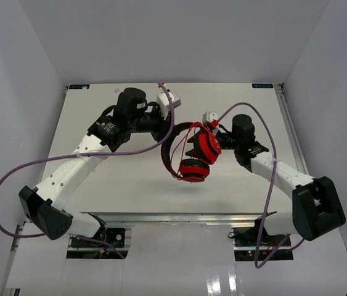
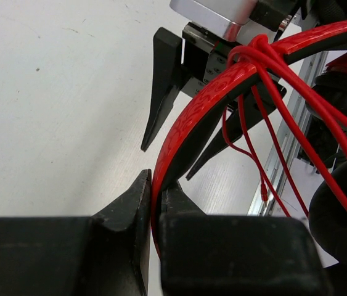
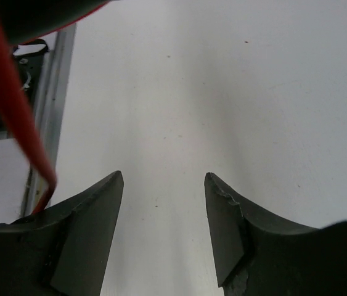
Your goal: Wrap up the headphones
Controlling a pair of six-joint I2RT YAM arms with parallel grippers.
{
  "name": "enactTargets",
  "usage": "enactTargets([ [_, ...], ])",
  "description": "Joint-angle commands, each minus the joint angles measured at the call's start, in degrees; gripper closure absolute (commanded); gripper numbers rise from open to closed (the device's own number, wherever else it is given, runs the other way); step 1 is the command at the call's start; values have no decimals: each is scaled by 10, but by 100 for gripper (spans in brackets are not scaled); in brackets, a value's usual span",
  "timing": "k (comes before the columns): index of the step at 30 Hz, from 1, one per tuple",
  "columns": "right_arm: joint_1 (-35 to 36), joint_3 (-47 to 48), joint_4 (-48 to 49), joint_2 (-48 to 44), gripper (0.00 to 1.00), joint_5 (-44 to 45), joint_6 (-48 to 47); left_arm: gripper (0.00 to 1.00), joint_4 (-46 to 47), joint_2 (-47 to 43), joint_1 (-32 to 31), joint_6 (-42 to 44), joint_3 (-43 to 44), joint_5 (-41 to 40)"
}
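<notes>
**Item:** headphones [image 1: 193, 154], red, over-ear. They are carried above the bench [image 1: 130, 185] between the two arms and look lifted clear of it, though the lowest cup may be touching.

**Landmark:** headband [image 2: 185, 129], a red-and-black arc. All places below are given from it.

**Left jaws:** clamped on the headband near its crown, with the band's edge pinched between both fingers.

**Right jaws:** apart, with nothing between the tips and only bare bench beyond them. They stand further along the headband, near the upper ear cup, tips pointing nearly sideways. The band does not pass between them but only crosses in front.

**Lower ear cup** [image 1: 193, 168]: hangs under the headband, on the side towards the right arm.

**Cable** [image 2: 284, 142]: thin and red. Several turns are bunched on the headband near the upper ear cup, and strands run from there towards the cups.

**Plug** [image 2: 264, 196]: dangles free below the headband on a slack strand.

**Governing relation (judged):**
- The headband's arc runs from the left jaws up to the right jaws.
- The loose tail hangs beneath it, beside the right jaws rather than inside them.
- The right arm is nearer the tail, so the next winding would fall to it while the left arm acts as holder.
</notes>
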Motion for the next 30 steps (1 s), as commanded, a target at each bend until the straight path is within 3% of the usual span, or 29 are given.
enactTargets([
  [1,-13,-2,-46,-24,10,252,8,100,32,-29,-1,-16,4,10],
  [3,-29,10,-64,-27,6,310,23,100,32,-32,0,-15,4,8],
  [6,-58,27,-94,-27,10,291,29,100,31,-35,-1,-14,3,6],
  [9,-84,35,-140,-29,10,229,-13,100,27,-36,-1,-12,5,4],
  [13,-119,24,-192,-52,10,77,-138,100,25,-40,-1,-9,7,0],
  [16,-127,12,-208,-76,10,-15,-180,100,23,-40,-1,-7,6,2],
  [20,-112,-4,-76,-78,10,-84,-58,100,24,-35,-1,-8,8,6],
  [25,-24,42,-53,-15,6,-214,17,100,25,-31,-1,-15,17,14],
  [30,36,73,-45,13,6,-137,51,100,28,-34,-1,-21,14,16],
])
